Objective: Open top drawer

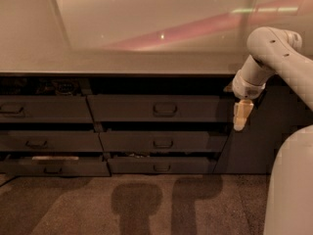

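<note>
The top drawer (pixel 122 109) is the wide dark grey front just under the countertop, in the middle column, with a small loop handle (pixel 165 109) at its centre. A dark gap shows above it; no inner floor is visible. My gripper (pixel 240 116) hangs pointing down from the white arm (pixel 266 58), just past the drawer's right end and level with its front. It holds nothing that I can see and is well right of the handle.
Two lower drawer fronts (pixel 163 142) sit under the top drawer. More drawers (pixel 44 109) fill the left column; the lowest left one (pixel 54 164) stands slightly out. A pale countertop (pixel 122 62) overhangs all. My white body (pixel 291 185) fills the lower right. Brown floor lies in front.
</note>
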Robot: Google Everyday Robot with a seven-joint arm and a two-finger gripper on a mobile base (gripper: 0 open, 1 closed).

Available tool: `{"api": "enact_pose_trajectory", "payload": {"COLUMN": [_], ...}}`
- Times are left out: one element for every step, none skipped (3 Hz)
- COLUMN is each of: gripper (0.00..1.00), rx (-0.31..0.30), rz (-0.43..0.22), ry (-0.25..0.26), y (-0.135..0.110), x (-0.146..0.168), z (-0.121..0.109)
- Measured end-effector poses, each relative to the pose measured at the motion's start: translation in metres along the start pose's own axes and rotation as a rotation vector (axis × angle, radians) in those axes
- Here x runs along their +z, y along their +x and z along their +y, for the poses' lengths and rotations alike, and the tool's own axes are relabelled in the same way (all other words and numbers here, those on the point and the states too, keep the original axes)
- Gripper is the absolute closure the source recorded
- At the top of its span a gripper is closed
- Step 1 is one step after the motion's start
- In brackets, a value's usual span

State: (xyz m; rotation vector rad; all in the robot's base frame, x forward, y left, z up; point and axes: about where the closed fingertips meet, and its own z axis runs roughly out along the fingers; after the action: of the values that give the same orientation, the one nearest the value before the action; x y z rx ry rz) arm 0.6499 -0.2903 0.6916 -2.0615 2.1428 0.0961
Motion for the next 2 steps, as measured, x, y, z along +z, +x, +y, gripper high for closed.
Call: {"api": "enact_pose_trajectory", "payload": {"gripper": [0.0, 0.0], "rx": [0.013, 0.013], "rz": [0.009, 0.009], "ry": [-0.01, -0.01], "y": [0.0033, 0.0033], "x": [0.0032, 0.0032], "z": [0.0013, 0.0014]}}
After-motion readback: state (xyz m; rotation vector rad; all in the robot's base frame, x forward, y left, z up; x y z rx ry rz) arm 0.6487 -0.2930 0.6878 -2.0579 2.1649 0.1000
